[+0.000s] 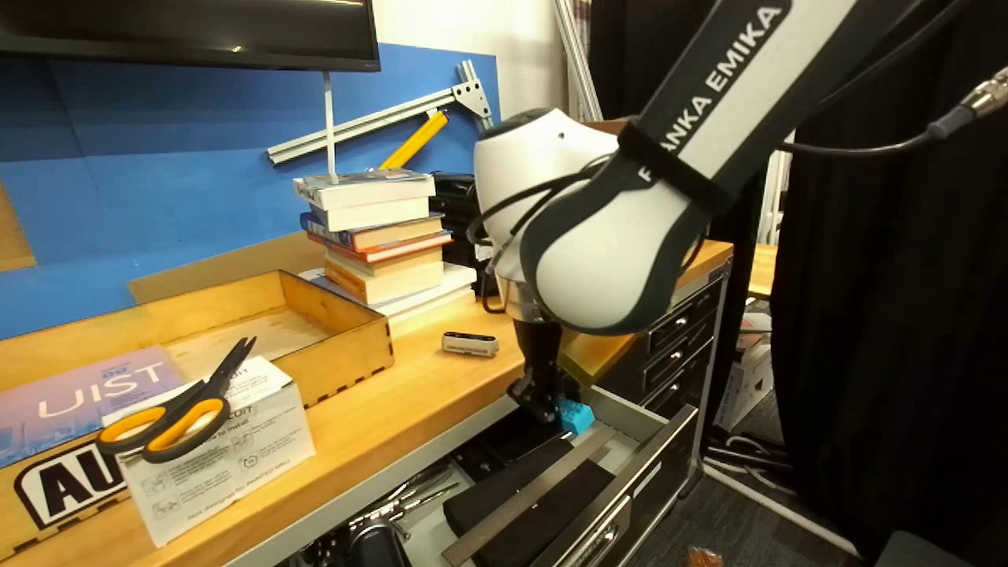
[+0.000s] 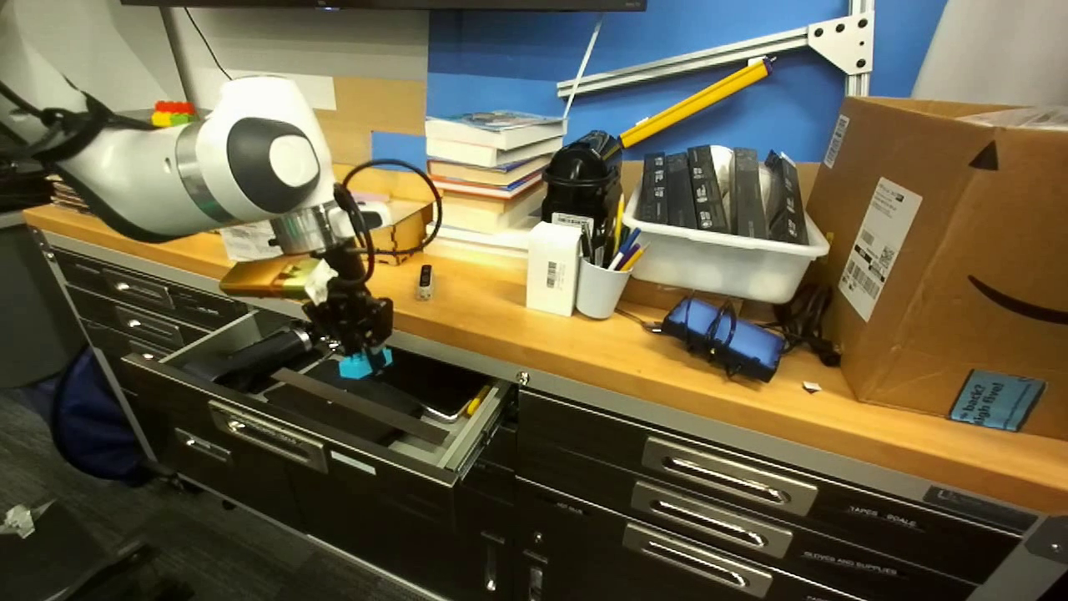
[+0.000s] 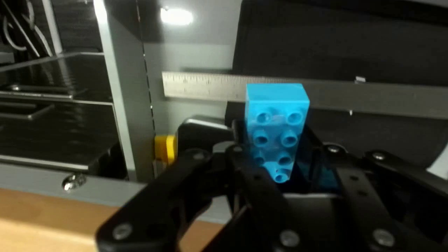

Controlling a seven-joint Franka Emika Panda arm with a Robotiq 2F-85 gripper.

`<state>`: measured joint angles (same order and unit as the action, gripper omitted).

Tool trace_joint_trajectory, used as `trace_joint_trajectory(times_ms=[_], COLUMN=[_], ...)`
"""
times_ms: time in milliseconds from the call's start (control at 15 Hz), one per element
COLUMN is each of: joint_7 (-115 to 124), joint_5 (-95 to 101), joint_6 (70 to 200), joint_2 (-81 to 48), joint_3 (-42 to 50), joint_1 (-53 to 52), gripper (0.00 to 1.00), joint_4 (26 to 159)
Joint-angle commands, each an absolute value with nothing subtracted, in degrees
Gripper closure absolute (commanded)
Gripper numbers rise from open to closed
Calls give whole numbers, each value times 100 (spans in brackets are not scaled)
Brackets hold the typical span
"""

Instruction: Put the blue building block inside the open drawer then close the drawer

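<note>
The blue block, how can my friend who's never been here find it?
Find the wooden worktop, then the open drawer under it. There, the black tool holds the blue block. Bright colour and round studs set it apart from the flat ruler.

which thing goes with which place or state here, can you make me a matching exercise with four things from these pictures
Things
1. bright blue studded plastic block
2. wide black metal drawer
3. black scissors with orange-lined loop handles
4. tapered pale grey cup

Places or states
A. lying on a white printed box
B. pulled open
C. with pens standing in it
D. held in the black two-fingered gripper

Pairs: 1-D, 2-B, 3-A, 4-C
</note>
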<state>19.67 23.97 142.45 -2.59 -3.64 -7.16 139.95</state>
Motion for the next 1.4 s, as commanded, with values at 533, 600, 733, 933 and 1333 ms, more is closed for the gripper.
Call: trace_joint_trajectory(times_ms=[533, 600, 733, 933, 1333], joint_7=[2648, 2580, 2210, 1631, 1005], joint_5=[3057, 3002, 2779, 2423, 1802], joint_6=[15510, 15444, 15357, 15027, 14026], joint_2=[-647, -570, -318, -22, 400], joint_3=[-194, -193, -198, -181, -145], joint_1=[-814, -805, -700, -545, -294], gripper=[32, 25, 8, 0, 1], joint_4=[14664, 14704, 14872, 15107, 15222])
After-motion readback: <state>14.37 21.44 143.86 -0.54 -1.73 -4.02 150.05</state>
